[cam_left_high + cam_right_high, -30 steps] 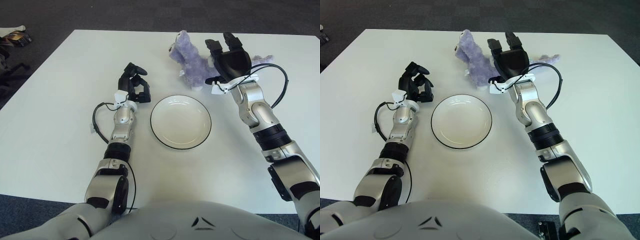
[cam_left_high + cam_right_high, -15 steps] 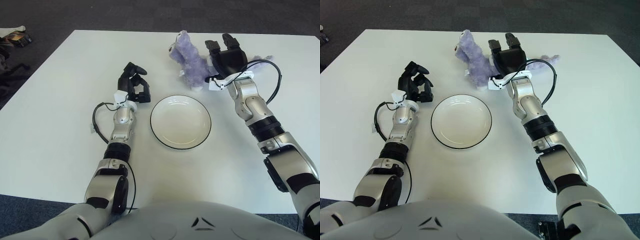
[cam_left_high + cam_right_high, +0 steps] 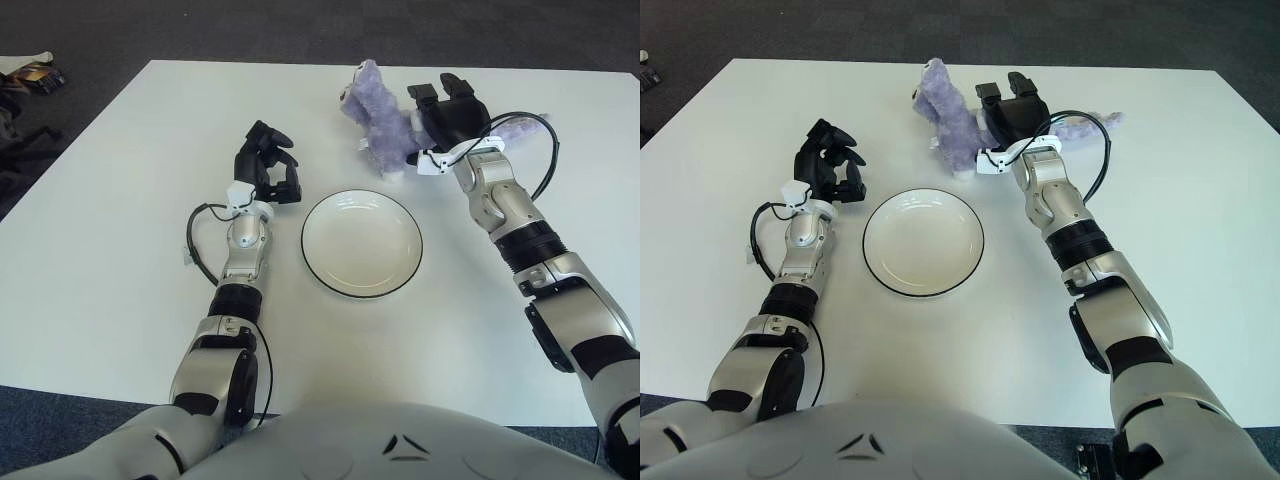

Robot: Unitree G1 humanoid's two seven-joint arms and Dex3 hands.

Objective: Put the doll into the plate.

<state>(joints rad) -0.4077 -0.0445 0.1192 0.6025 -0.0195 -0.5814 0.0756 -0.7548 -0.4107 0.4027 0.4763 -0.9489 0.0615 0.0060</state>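
Note:
A purple plush doll (image 3: 378, 122) stands at the far middle of the white table, its tail trailing to the right. My right hand (image 3: 446, 108) is just to the doll's right, against its rear, fingers spread and nothing closed in them. A white plate (image 3: 362, 243) with a dark rim lies nearer to me, below the doll and holding nothing. My left hand (image 3: 268, 170) shows just left of the plate with its fingers curled on nothing.
A black cable (image 3: 548, 150) loops off my right wrist over the table. The table's far edge runs right behind the doll. Dark floor surrounds the table, with small items (image 3: 30, 72) on it at the upper left.
My right hand has slid left and slightly farther away, closing in on the doll's rear. The doll, the plate and my left hand have not moved.

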